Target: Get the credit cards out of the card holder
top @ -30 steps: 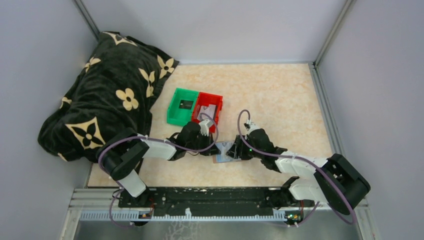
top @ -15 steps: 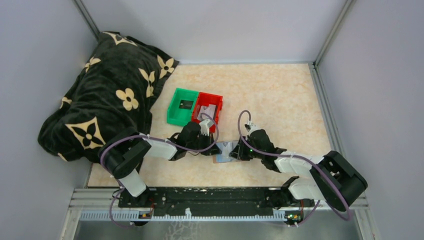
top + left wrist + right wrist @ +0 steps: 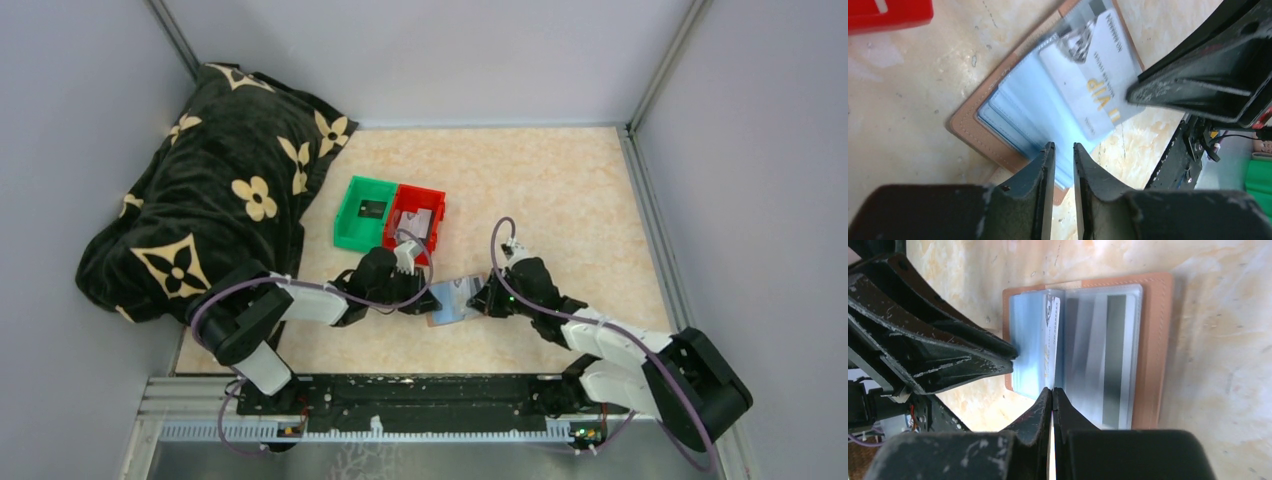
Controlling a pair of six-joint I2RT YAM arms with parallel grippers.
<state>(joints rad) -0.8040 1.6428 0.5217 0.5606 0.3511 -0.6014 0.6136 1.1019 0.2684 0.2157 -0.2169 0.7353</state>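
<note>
While left claw (image 3: pixel 1064 147) ajar, right claw (image 3: pixel 1053 390) tight on credit card (image 3: pixel 1093 85): card holder (image 3: pixel 1153 350) on beige marbled tabletop (image 3: pixel 560 190), grey walls (image 3: pixel 450 60).

Two arms, left arm (image 3: pixel 312 300) and right arm (image 3: pixel 612 342): white links, black joints. Purple cable (image 3: pixel 495 240) loops along each. Black fingers (image 3: pixel 1038 200), scuffed, scratched. Black base rail (image 3: pixel 400 392).

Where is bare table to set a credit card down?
Widest bare tabletop lies right of the red bin, out to the right wall. A narrower strip runs between the card holder and the base rail. Crowded: at the card holder, between the left arm and right arm, and left, under the blanket.
</note>
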